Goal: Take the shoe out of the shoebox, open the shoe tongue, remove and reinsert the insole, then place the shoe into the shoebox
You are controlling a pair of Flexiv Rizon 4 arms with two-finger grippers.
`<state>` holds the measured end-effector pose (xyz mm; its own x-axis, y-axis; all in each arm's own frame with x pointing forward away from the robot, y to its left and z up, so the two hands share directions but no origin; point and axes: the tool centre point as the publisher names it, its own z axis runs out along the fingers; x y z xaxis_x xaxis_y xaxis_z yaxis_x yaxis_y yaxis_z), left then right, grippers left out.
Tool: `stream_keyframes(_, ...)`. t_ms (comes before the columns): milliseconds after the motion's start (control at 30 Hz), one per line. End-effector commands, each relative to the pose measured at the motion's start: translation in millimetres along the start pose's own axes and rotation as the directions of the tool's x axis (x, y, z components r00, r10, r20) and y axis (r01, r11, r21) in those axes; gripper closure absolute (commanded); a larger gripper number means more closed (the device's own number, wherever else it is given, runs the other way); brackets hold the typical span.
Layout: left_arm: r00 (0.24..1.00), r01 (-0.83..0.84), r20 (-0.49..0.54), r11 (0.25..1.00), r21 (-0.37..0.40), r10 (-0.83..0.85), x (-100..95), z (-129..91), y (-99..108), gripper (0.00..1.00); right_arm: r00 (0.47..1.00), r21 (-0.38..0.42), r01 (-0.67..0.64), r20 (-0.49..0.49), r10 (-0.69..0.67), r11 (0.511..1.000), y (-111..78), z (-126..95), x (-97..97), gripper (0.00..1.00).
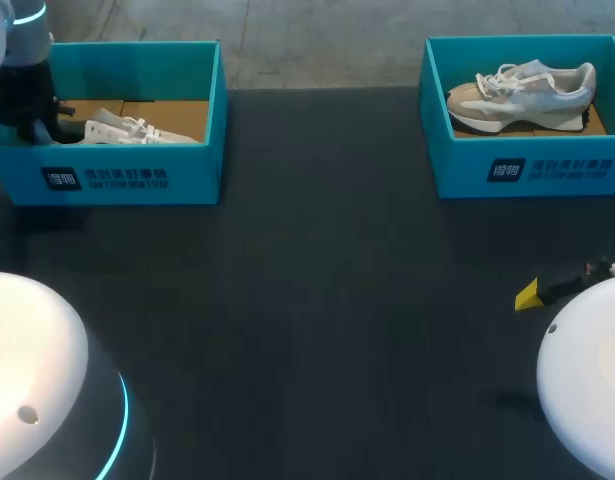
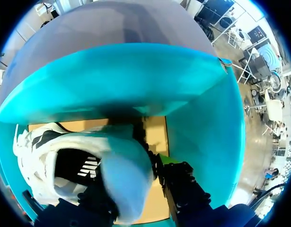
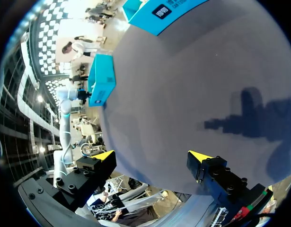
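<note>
Resting on the dark table (image 1: 317,300) are the left shoebox (image 1: 137,175) and right shoebox (image 1: 547,170).

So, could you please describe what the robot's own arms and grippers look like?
The left arm and right arm have glossy white rounded housings; the left also shows glowing cyan rings. The left gripper is black. The right gripper has two blocky black fingers with bolts and bright yellow wedge tips.
</note>
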<state>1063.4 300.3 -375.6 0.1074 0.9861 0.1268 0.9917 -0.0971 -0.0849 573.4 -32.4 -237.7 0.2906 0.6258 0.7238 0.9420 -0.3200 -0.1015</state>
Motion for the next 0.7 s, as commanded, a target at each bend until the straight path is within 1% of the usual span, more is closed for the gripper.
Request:
stream_keyframes(33, 1.000, -0.005, -0.001, 1.000, 0.006, 0.005, 0.8, -0.2, -1.4, 0.64, 1.000, -0.010, -0.002, 0.004, 0.002, 1.000, -6.9, -3.2, 0.8, 0.00)
stream_keyframes(300, 1.000, -0.005, 0.000, 1.000, 0.008, 0.005, 1.1, -1.2, -2.5, 0.63, 1.000, -0.010, -0.002, 0.004, 0.002, 1.000, -6.9, -3.2, 0.8, 0.00)
stream_keyframes(533, 1.000, -0.004, 0.010, 1.000, -0.002, 0.004, 2.7, -5.2, -4.6, 0.55, 1.000, -0.010, -0.002, 0.004, 0.002, 1.000, -6.9, -3.2, 0.8, 0.00)
stream_keyframes(700, 1.000, -0.002, 0.020, 1.000, -0.012, 0.002, 3.2, -8.9, -4.0, 0.52, 1.000, -0.010, -0.002, 0.004, 0.002, 1.000, -6.9, -3.2, 0.8, 0.00)
